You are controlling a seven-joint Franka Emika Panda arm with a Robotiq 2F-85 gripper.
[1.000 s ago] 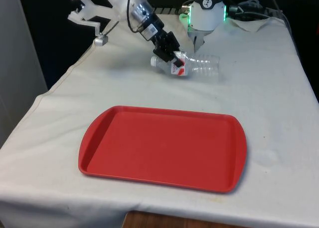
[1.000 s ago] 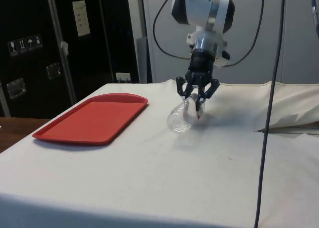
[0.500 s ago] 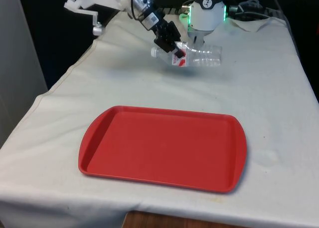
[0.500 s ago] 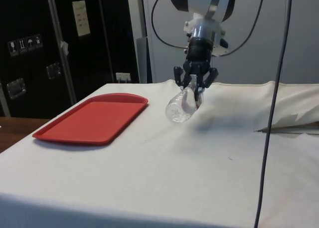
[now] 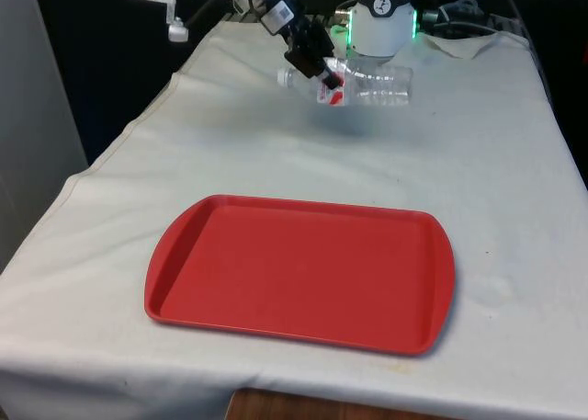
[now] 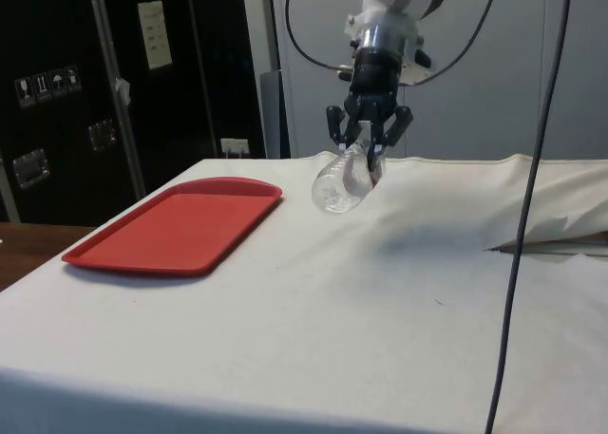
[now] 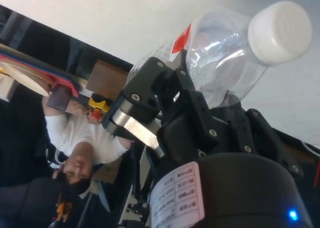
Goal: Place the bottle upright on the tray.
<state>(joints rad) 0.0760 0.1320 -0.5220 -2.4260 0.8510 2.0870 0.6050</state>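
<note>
A clear plastic bottle (image 5: pixel 367 85) with a white cap and a red label hangs lying sideways in the air above the far end of the table. My gripper (image 5: pixel 314 63) is shut on it near the neck end. In the side view the bottle (image 6: pixel 337 183) tilts down from the gripper (image 6: pixel 366 149), well above the cloth. The wrist view has the bottle (image 7: pixel 225 63) and its white cap (image 7: pixel 280 26) held between the black fingers (image 7: pixel 150 93). The red tray (image 5: pixel 303 271) lies flat on the table's near half; in the side view the tray (image 6: pixel 176 225) lies apart from the bottle.
A crumpled white cloth and cables (image 5: pixel 464 34) lie at the far end on the front view's right. A black cable (image 6: pixel 518 225) hangs down in the side view. A person in a white top (image 7: pixel 82 143) shows in the wrist view.
The gripper has lifted the bottle off the cloth and carried it higher. The tray has not moved.
</note>
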